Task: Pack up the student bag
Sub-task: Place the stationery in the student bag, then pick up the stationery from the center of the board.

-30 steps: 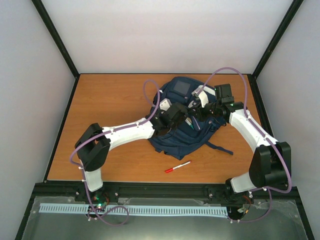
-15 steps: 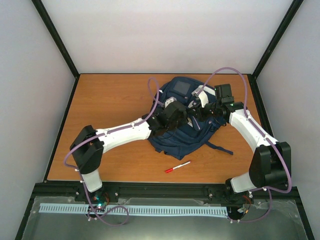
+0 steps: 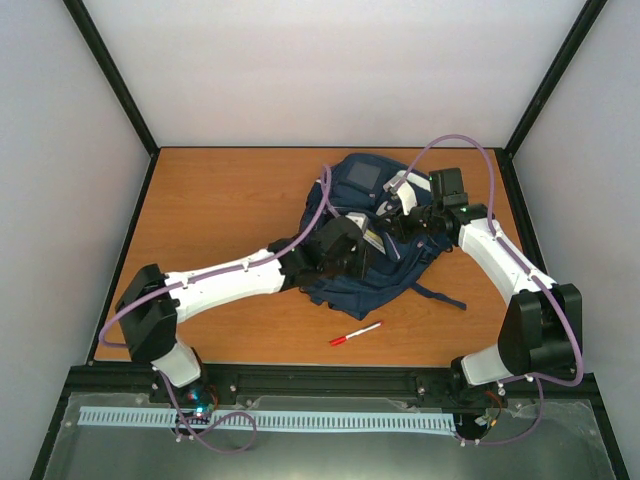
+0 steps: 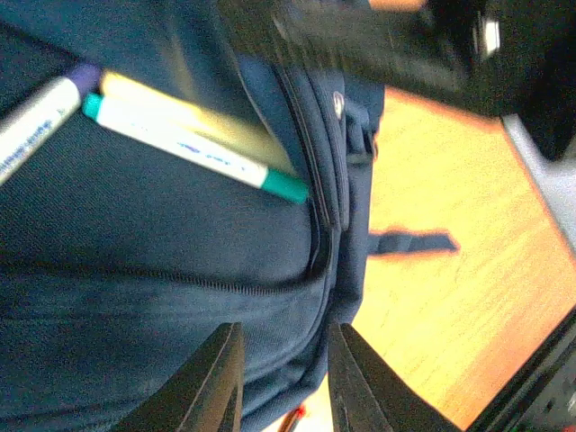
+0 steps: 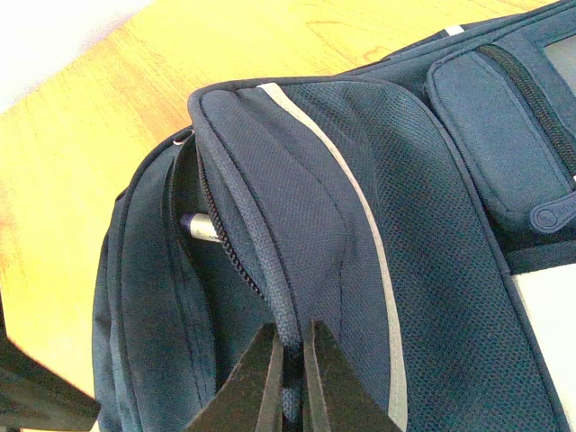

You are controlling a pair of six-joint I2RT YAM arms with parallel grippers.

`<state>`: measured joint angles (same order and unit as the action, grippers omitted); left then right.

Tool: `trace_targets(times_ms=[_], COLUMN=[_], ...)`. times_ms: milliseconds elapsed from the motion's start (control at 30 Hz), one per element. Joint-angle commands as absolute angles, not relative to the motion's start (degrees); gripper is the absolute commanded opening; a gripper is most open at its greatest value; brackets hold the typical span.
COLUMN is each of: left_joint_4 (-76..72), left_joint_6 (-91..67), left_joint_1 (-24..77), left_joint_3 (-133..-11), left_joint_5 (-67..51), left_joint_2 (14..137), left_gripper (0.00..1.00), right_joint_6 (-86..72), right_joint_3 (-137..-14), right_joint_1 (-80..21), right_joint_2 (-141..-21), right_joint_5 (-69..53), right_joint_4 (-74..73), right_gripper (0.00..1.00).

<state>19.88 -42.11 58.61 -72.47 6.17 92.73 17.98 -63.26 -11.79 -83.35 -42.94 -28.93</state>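
Item: student bag (image 3: 370, 285), lying right of centre on the table (image 3: 220, 200); right gripper (image 5: 290, 360) pinched on its zip flap (image 5: 261, 261), left gripper (image 4: 283, 387) slightly apart, empty; likely hazard: flap slips free, half-inserted teal-capped marker (image 4: 193, 151) slides out.

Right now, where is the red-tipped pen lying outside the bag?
In the top view, the red-tipped pen lies on the table, between the student bag and the table's near edge, apart from the bag and roughly mid-width.
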Motion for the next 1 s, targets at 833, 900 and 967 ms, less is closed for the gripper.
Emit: trace_targets(times_ms=[833, 900, 967], left_joint_4=[31.91, 32.47, 32.77], left_joint_6=[-15.81, -15.08, -14.65], left_joint_1=[69.65, 71.43, 73.11], left_joint_3=[-61.18, -62.03, -62.64], left_joint_5=[-0.51, 0.95, 2.59], left_joint_2=[92.5, 94.05, 95.57], left_gripper=[0.32, 0.34, 0.35], right_joint_6=[19.12, 19.16, 19.16], right_joint_3=[-64.67, -64.68, -64.67], right_joint_1=[-10.9, -10.9, -10.9], right_joint_2=[-83.07, -83.16, -83.21], right_joint_5=[-42.98, -42.98, -43.03], right_joint_4=[-28.29, -28.27, -28.26], right_gripper=[0.03, 0.03, 0.03])
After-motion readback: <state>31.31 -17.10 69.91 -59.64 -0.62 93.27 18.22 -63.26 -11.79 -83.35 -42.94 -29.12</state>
